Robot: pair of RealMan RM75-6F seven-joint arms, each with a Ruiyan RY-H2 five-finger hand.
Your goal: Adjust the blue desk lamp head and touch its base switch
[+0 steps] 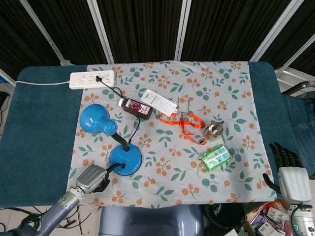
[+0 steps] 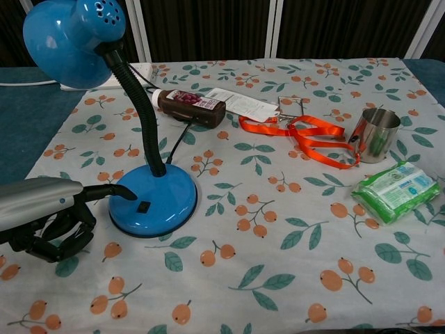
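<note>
Fingertip (image 2: 129,194) on lamp base (image 2: 167,202)

Blue desk lamp (image 2: 149,191): glossy round base (image 1: 125,159) flat on the floral cloth at the counter's front-left. Small black switch (image 2: 143,207) on the base's front slope. Black ribbed gooseneck (image 2: 139,115) rising from the rear of the base, curving up and leftward. Blue dome-shaped head (image 2: 66,40) with vent holes near its neck, tilted, opening turned to the left. Black cord (image 1: 118,105) running from the base rearward to the white power strip (image 1: 92,79).
</note>
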